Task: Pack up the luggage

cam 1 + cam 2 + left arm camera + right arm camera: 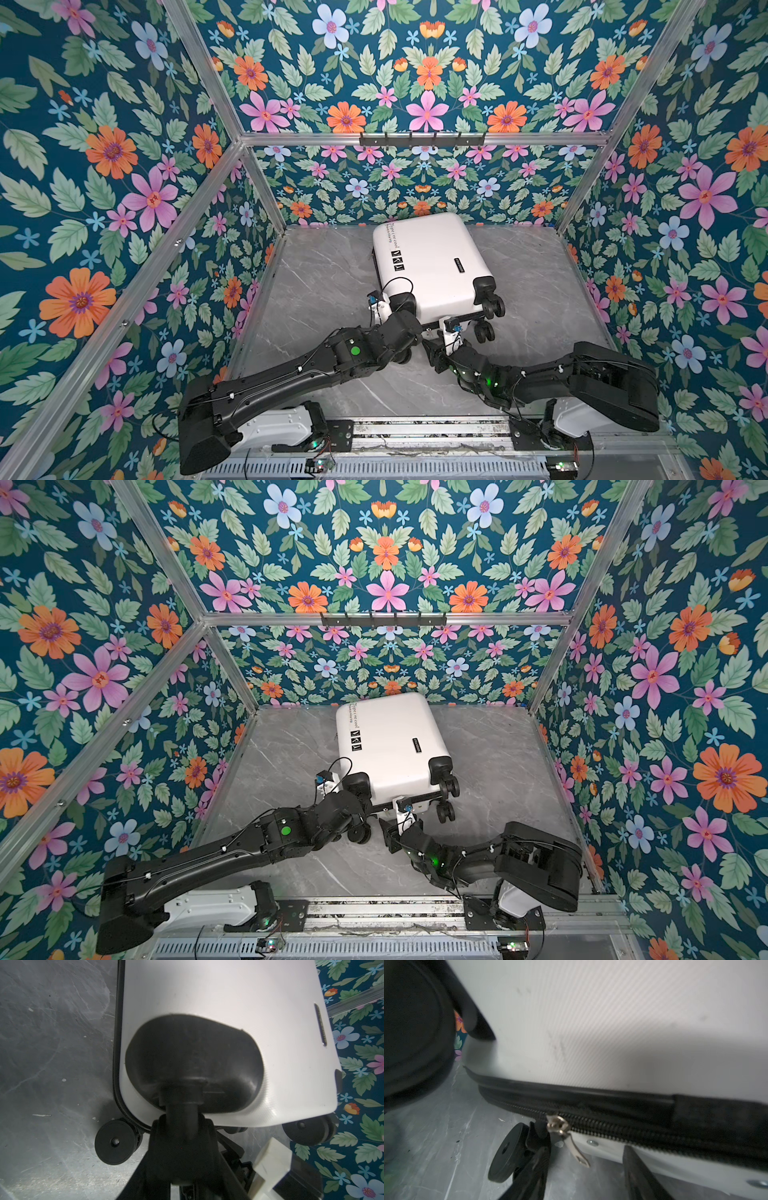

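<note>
The luggage (428,266) (390,746) lies flat on the grey counter (324,266), near the back wall and a little turned. Its white shell with the black text faces up. It is closed, and its wheels point toward the two arms. In both top views both arms reach to this wheel end, the left arm at the left corner and the right arm at the middle of the edge.

In the left wrist view the left tool (180,1126) is at the corner of the luggage (228,1001), under the black wheel housing (193,1059). Its two fingers (153,1147) are closed around the black caster stem (180,1105) that comes out of this housing, so it grips the caster. Just beside it, the wheel (115,1142) of the lower shell is on the counter.

In the right wrist view the right tool (585,1149) is close to the side of the luggage (591,1022), at the black zipper (633,1126) between the two shells. Its fingers (529,1169) stand apart and hold nothing. The silver pull (577,1151) hangs down from the slider (557,1124) in the gap between them, nearer to the finger beside the wheel (506,1151). I cannot tell if this finger touches the pull. This view is a little blurred.

The walls (124,166) have a pattern of flowers and leaves, and a black hook rail (422,139) sits on the bar of the back wall.
</note>
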`<state>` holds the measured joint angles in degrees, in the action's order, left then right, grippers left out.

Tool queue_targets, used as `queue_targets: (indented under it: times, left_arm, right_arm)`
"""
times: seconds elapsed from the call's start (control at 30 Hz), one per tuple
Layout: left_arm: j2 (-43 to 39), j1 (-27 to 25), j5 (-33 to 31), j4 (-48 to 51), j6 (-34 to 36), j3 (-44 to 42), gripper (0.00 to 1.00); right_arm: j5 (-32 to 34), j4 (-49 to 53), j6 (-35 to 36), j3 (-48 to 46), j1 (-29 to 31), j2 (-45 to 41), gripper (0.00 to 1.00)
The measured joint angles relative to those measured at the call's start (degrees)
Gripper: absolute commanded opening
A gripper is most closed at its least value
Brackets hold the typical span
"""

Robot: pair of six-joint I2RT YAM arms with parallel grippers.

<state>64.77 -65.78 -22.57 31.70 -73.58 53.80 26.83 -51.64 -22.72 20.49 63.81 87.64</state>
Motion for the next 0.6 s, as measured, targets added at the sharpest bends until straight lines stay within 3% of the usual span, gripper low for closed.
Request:
queue_targets:
  times: [0.23,0.4,0.6]
  left_arm:
    - [-0.9,0.1,-0.8,0.0,-1.0,-0.9,0.00]
    - [-0.9,0.1,-1.1,0.0,-1.2,-0.9,0.00]
    - [-0.9,0.1,-1.5,0.1,-1.3,-0.9,0.00]
  right_arm:
    - [1.3,-3.5,1.1,1.4,0.0,3.1,0.45]
    - [1.7,-5.7,1.7,1.6,0.0,2.5,0.43]
    - [1.6,-5.6,2.1,1.6,-0.2,1.6,0.33]
